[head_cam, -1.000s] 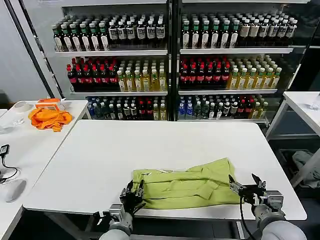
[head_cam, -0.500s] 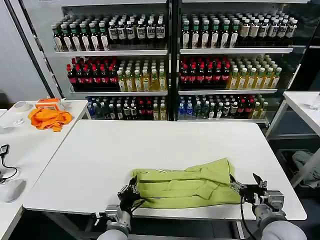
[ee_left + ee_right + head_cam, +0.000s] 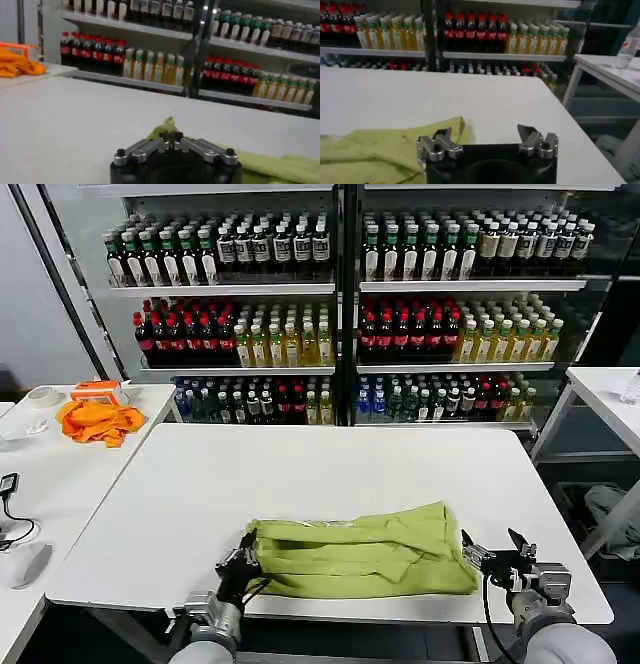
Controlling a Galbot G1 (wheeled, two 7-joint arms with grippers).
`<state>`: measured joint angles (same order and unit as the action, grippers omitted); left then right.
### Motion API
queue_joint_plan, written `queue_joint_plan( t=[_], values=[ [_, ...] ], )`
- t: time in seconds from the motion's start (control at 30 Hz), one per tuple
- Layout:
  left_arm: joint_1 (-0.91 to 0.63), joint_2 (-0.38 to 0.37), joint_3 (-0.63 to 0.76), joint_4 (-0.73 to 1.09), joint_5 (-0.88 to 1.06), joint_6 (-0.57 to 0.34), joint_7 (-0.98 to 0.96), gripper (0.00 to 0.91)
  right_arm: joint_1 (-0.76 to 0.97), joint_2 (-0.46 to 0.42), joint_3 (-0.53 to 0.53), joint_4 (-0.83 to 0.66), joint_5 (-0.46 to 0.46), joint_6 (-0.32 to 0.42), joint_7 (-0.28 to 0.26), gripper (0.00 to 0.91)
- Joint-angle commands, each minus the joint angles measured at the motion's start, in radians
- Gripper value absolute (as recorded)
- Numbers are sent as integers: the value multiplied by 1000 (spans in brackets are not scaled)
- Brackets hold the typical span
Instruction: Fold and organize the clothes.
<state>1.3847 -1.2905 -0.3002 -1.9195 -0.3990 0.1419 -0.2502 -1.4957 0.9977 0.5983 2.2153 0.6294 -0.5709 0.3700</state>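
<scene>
So the lime yellow-green soft-fabric T-shirt (image 3: 365,554) is lying as a long bunched band along the near edge of the white surface (image 3: 300,474), partly folded already by the look of it. The left claw (image 3: 243,562) is pinched closed on the shirt's left end, and the wrist view shows a bit of green fabric poking up right between its tips (image 3: 172,136). I'd guess it's holding that end so the band can be pulled straight or folded across. The right claw (image 3: 494,556) sits at the shirt's right end with its fingers spread and nothing in them, just waiting still.
</scene>
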Motion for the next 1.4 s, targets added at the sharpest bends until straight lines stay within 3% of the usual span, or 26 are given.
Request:
queue_joint_plan(
  t=[0.03,0.2,0.47,0.5,0.57,1.4],
  values=[
    [5,130,-189,6,-111,35,28,10,2,0,0,-4,1,0,-1,907],
    [8,176,-213,45,-137,85,55,10,5,3,-7,-6,0,-1,-3,907],
    [-27,125,-145,84,-55,134,64,40,14,-12,-10,-1,8,-5,-1,907],
    [-28,123,-143,84,-52,137,64,524,13,-14,-7,1,10,-6,-1,907],
    [-33,119,-137,83,-48,140,60,907,10,-18,-3,1,13,-6,-1,907],
    [-54,42,-55,132,88,108,-13,907,1,-13,-5,8,10,-6,-2,907]
  ],
)
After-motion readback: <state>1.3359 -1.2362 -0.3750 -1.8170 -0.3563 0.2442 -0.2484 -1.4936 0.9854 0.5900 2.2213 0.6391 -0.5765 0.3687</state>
